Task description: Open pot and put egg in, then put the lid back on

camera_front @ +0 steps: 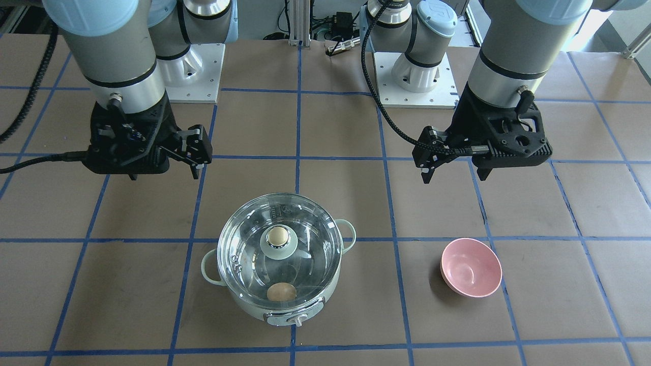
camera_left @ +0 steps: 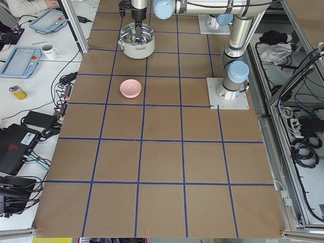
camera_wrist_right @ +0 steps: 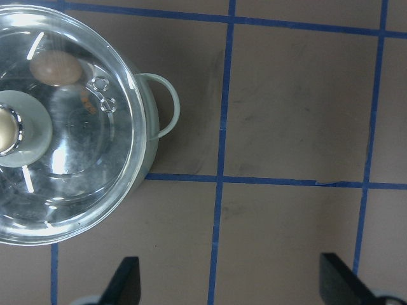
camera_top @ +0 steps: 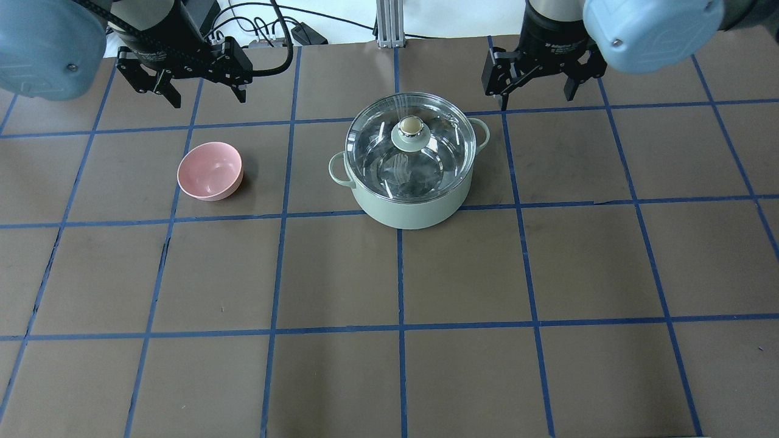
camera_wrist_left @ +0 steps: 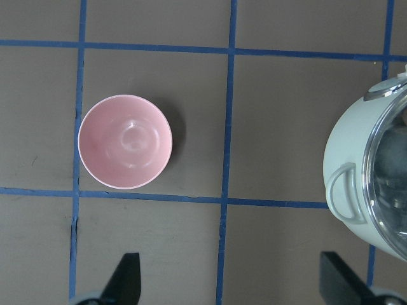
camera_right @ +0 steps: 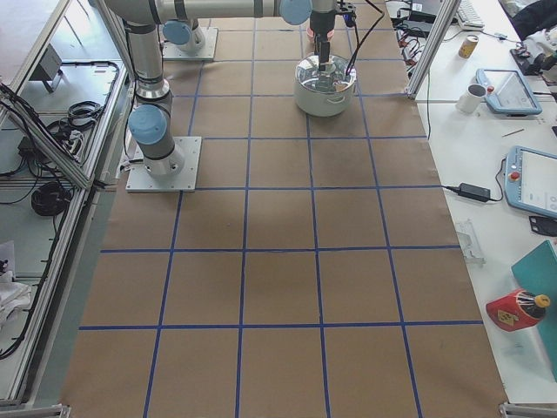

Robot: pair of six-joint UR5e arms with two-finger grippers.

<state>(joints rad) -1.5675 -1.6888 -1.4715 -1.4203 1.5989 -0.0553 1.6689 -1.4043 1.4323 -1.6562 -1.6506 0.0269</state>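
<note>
The mint-green pot (camera_front: 249, 305) stands on the table with the clear glass lid (camera_front: 310, 254) seated on it, its tan-capped knob (camera_front: 278, 237) upright. The tan egg (camera_front: 281, 292) lies inside on the steel bottom and shows through the glass, also in the right wrist view (camera_wrist_right: 56, 68). My left gripper (camera_front: 454, 175) is open and empty, raised behind the pink bowl. My right gripper (camera_front: 164, 175) is open and empty, raised behind the pot and to its side. In the overhead view the left gripper (camera_top: 209, 97) and the right gripper (camera_top: 537, 97) flank the pot (camera_top: 414, 210).
An empty pink bowl (camera_front: 471, 267) sits on the table on my left of the pot, and shows under the left wrist camera (camera_wrist_left: 124, 142). Brown table with blue tape grid. Arm bases stand at the robot's edge of the table.
</note>
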